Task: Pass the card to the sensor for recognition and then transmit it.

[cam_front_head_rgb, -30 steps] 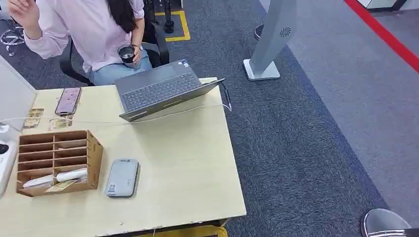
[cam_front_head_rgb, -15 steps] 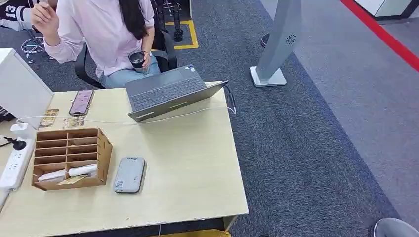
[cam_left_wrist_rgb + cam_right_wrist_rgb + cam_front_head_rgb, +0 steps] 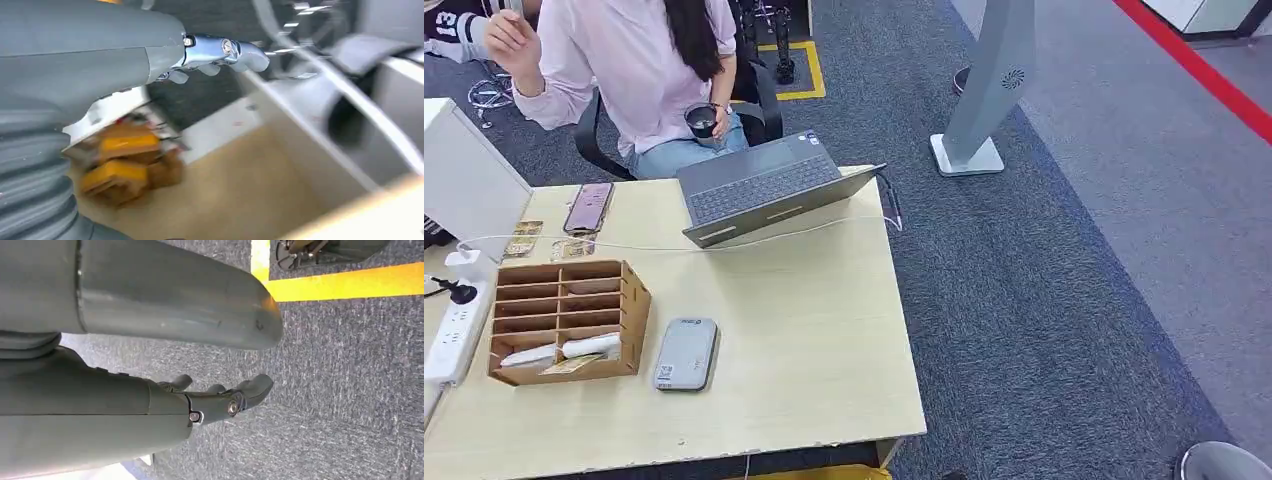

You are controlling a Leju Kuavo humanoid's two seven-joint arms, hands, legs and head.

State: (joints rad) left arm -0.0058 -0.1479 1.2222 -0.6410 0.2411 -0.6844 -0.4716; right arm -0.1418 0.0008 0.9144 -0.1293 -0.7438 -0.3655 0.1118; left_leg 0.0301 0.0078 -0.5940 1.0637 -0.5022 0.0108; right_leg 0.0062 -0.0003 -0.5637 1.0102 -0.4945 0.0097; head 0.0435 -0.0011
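A grey flat sensor [image 3: 686, 353] lies on the pale wooden table [image 3: 824, 330], right of a wooden slotted organizer [image 3: 569, 320]. A white tube-like object [image 3: 564, 350] and a yellowish card [image 3: 571, 366] lie in the organizer's lowest slots. In the blurred left wrist view, my left hand [image 3: 220, 55] has its fingers stretched out and holds nothing. My right hand [image 3: 225, 397] hangs over dark grey carpet with its fingers loosely apart and nothing in them.
An open laptop [image 3: 759, 185], a phone [image 3: 589, 207], a white cable [image 3: 674, 247] and a power strip [image 3: 454, 330] share the table. A seated person [image 3: 634, 60] holds a dark cup [image 3: 701, 120] behind it. A grey floor stand [image 3: 984, 90] rises at the right.
The whole picture shifted a second ago as the camera moved, bringing the power strip into sight. Since half a second ago nothing on the table has moved.
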